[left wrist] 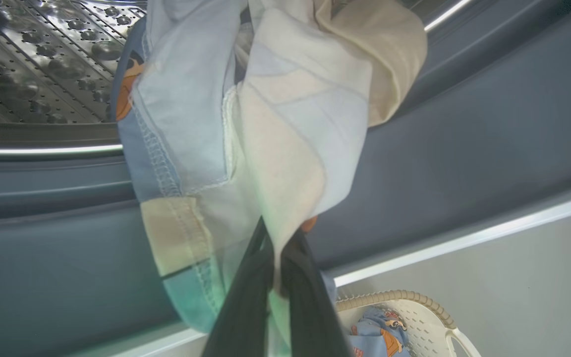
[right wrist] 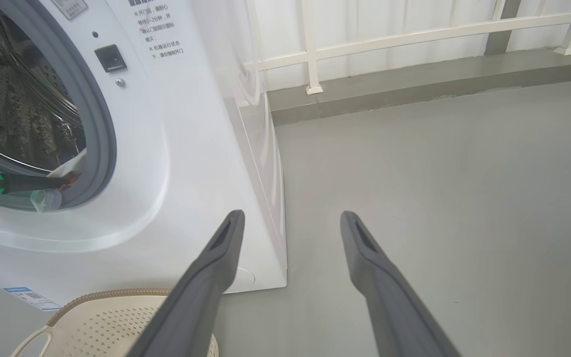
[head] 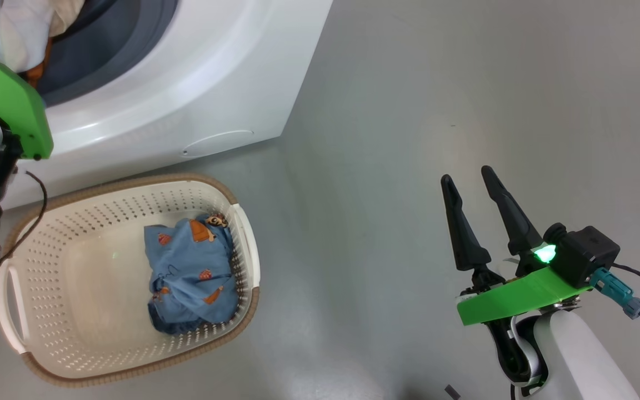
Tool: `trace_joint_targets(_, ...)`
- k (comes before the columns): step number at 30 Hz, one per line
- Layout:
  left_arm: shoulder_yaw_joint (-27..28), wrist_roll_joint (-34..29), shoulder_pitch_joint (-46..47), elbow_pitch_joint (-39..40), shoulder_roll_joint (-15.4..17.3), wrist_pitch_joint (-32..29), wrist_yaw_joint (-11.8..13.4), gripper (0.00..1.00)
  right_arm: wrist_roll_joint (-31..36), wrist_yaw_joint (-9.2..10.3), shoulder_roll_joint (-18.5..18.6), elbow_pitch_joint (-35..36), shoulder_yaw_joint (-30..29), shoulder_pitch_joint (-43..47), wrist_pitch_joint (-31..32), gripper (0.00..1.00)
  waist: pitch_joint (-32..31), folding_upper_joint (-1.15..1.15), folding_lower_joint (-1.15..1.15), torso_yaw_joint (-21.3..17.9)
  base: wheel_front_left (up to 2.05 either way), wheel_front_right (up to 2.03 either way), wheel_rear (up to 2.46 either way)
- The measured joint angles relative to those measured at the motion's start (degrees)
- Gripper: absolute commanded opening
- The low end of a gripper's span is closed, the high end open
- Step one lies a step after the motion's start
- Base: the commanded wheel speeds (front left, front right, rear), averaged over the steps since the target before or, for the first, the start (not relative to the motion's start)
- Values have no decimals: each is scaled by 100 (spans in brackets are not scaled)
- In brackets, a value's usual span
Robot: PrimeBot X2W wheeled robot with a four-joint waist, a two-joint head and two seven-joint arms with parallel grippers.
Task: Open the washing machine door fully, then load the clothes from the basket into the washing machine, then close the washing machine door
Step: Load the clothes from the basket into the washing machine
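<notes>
Grey concrete floor (head: 436, 83) runs under everything, with the white washing machine (head: 186, 83) at your upper left in the head view. Your left hand (left wrist: 278, 258) is pinched together on a bundle of clothes (left wrist: 265, 124), pale blue and cream, held at the washer's mouth in front of the grey rubber seal (left wrist: 464, 148), with the steel drum (left wrist: 28, 59) just behind. Your right hand (head: 465, 173) hangs over bare floor, well apart from the machine, fingers spread and holding nothing. The basket (head: 92, 289) sits on the floor just in front of the washer, one blue bear-print garment (head: 192, 272) lying against its right wall.
</notes>
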State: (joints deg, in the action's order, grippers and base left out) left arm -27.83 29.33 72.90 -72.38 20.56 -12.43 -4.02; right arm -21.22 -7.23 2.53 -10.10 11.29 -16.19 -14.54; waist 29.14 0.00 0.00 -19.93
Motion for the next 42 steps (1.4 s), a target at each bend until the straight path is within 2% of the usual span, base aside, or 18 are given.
trace_joint_targets(14,-16,96,308,297,-33,875,-227,0,0,0,0,16,115,-4,0,100,96,0,0,1,0,0,0)
trace_joint_targets(25,-81,65,1102,455,365,1512,-257,0,-126,0,-2,263,212,-1,0,100,564,0,0,-290,0,0,0)
trace_joint_targets(37,-55,24,1466,635,532,2437,-252,0,-257,0,-9,398,328,-1,0,100,1022,0,1,-458,0,0,0)
trace_joint_targets(38,-54,24,1496,632,542,2457,-250,16,-261,1,-9,398,330,-1,0,100,1034,0,0,-462,0,0,0)
trace_joint_targets(39,-54,24,1496,632,542,2457,-250,61,-261,1,-9,398,330,-1,0,100,1034,0,0,-462,0,0,0)
trace_joint_targets(40,-56,24,1529,624,546,2461,-245,100,-275,0,-9,398,332,-2,0,100,1041,0,1,-463,0,0,0)
trace_joint_targets(42,-66,24,1593,491,532,2293,-175,100,-296,0,-10,397,331,-2,0,100,1040,0,1,-457,0,0,0)
